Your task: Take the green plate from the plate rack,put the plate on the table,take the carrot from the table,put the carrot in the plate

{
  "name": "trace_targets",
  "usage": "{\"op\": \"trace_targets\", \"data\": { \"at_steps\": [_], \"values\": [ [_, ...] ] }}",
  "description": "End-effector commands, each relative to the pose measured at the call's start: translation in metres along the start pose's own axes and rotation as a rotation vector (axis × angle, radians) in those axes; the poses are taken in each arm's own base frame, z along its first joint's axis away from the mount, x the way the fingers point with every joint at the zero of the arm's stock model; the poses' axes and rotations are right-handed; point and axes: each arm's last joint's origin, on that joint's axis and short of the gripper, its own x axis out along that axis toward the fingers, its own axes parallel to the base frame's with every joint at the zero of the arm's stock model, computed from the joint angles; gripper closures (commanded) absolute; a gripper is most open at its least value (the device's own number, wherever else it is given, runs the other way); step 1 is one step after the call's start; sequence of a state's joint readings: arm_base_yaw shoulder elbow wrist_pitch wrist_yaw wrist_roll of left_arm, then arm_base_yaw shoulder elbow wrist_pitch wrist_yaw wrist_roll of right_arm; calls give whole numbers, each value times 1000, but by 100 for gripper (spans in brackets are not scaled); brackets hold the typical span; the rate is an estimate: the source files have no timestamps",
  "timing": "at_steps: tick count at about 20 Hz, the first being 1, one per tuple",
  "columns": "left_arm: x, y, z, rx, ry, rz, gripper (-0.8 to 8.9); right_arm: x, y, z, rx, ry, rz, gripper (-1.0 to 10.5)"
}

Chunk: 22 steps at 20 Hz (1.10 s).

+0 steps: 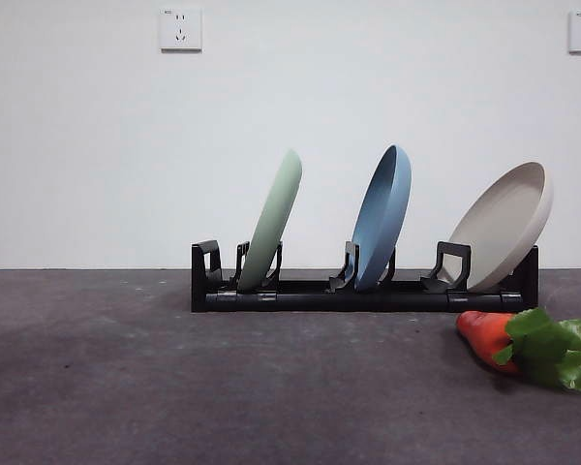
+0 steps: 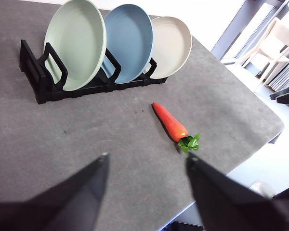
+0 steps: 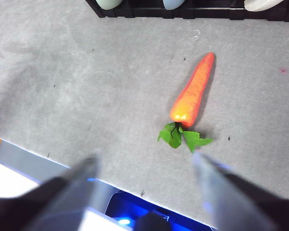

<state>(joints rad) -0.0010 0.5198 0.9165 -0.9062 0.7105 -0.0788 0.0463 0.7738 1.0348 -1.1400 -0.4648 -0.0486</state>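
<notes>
The green plate stands tilted in the left slot of the black plate rack. On the table in front of the rack's right end lies the carrot, leaves toward the table's near edge. My left gripper hangs open well above the table, short of the rack and carrot. Over the table's near edge my right gripper is open too, just short of the carrot's leaves. Neither gripper shows in the front view.
A blue plate fills the middle slot and a beige plate leans in the right one. The table's edge runs close below the carrot. A chair stands beyond the table.
</notes>
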Motion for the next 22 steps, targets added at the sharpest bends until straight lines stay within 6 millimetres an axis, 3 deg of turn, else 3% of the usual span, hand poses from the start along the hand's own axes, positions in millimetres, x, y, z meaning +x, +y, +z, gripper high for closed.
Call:
{"op": "trace_targets", "data": {
  "at_steps": [1, 6, 10, 15, 22],
  "values": [
    [1, 1, 1, -4, 0, -2, 179, -1, 1, 0, 2, -5, 8, 348],
    [16, 13, 11, -30, 33, -5, 180, -1, 1, 0, 2, -4, 8, 348],
    [46, 24, 40, 8, -29, -112, 181, 1, 0, 1, 6, 2, 8, 348],
    [115, 33, 81, 33, -35, -152, 185, 2, 0, 2, 9, 8, 9, 348],
    [223, 37, 123, 97, 5, -93, 185, 2, -1, 2, 17, 10, 9, 348]
  ]
}}
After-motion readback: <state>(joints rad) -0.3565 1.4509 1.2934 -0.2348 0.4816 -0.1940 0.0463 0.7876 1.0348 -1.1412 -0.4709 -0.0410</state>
